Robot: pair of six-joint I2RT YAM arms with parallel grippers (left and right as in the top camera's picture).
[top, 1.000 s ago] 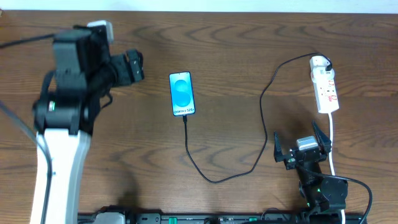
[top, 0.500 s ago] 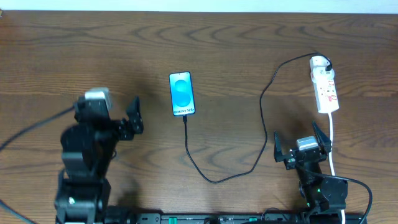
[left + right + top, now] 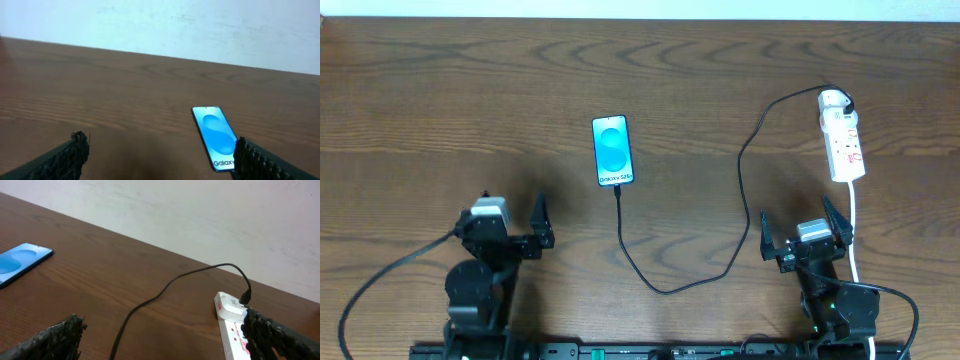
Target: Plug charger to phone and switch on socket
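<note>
Showing one phone [image 3: 612,150], one charger [image 3: 665,291], one socket [image 3: 844,148]; left gripper [image 3: 160,142] and right gripper [image 3: 164,319] gape empty.

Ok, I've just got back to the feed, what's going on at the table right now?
Nothing is being handled. The left gripper and right gripper both sit open and empty at the near edge of the table. The phone lies mid-table with its screen lit. The charger runs from the phone's near end in a loop to the adapter on the socket, far right. Whether the socket's switch is on, I can't tell.
</note>
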